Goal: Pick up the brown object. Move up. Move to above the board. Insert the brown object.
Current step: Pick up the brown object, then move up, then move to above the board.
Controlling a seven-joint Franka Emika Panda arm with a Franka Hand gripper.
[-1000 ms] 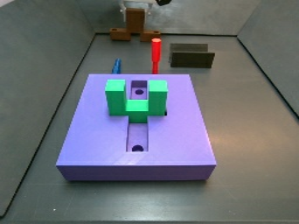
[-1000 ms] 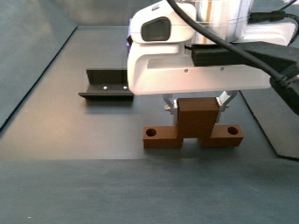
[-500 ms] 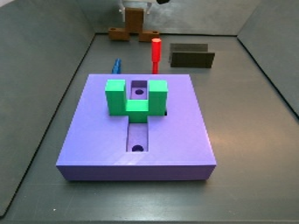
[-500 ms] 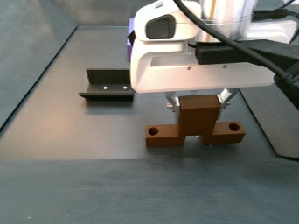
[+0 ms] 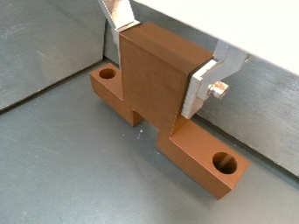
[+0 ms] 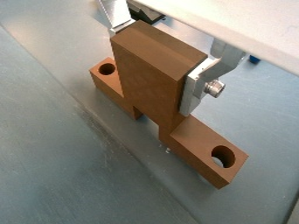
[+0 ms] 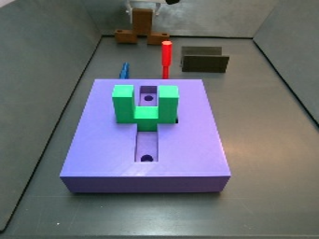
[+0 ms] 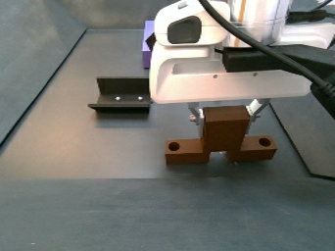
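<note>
The brown object [image 5: 158,79] is a T-shaped wooden piece with a holed bar and an upright post. My gripper [image 5: 163,54] is shut on the post, with the silver fingers [image 5: 201,87] pressed on two opposite sides. Both wrist views show this grip [image 6: 158,57]. In a side view the gripper [image 8: 225,113] holds the brown object [image 8: 225,139] with its bar at or just above the floor. In a side view the brown object [image 7: 132,37] is at the far end, well behind the purple-blue board [image 7: 100,140] with its green U-shaped block [image 7: 144,105].
A red peg [image 7: 166,58] stands upright and a dark olive box [image 7: 204,62] lies between the board and the gripper. A thin blue piece [image 7: 125,70] lies by the board's far edge. The fixture [image 8: 120,96] stands left of the gripper.
The gripper and the brown object have shifted slightly to the right in a side view. The grip on the post is unchanged.
</note>
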